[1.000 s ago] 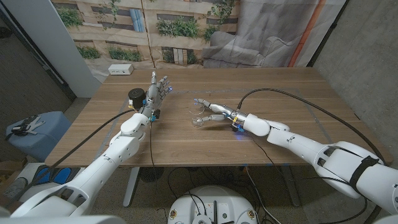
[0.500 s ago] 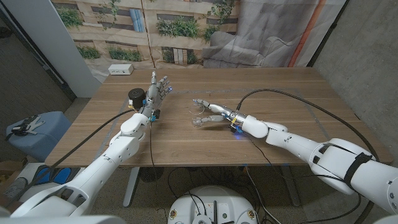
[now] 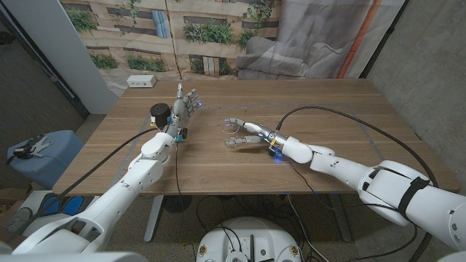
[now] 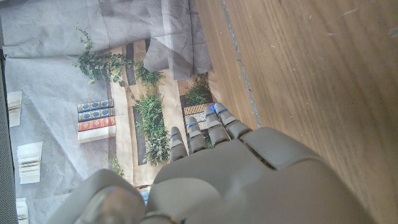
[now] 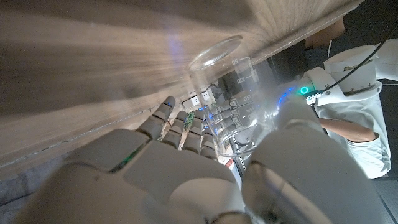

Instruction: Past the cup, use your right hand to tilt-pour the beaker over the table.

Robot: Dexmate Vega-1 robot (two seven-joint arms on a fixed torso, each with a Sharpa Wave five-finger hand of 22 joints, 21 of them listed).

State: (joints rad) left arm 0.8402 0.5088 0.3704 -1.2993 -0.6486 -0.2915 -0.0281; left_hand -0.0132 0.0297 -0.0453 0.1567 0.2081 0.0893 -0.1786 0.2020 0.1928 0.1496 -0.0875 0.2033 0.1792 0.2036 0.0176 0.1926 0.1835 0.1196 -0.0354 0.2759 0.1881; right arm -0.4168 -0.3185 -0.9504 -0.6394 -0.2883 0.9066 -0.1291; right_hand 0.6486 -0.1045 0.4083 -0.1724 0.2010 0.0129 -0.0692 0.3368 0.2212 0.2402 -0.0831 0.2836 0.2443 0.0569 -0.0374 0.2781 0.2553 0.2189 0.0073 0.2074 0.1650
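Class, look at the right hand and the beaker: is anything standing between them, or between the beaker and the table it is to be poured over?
Nothing visible: the right hand holds the beaker over bare table.

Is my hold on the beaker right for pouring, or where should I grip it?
Keep to the beaker's clear side wall, below the rim, coming from the right as the right robot hand does now: thumb and fingers on opposite sides, mouth clear.
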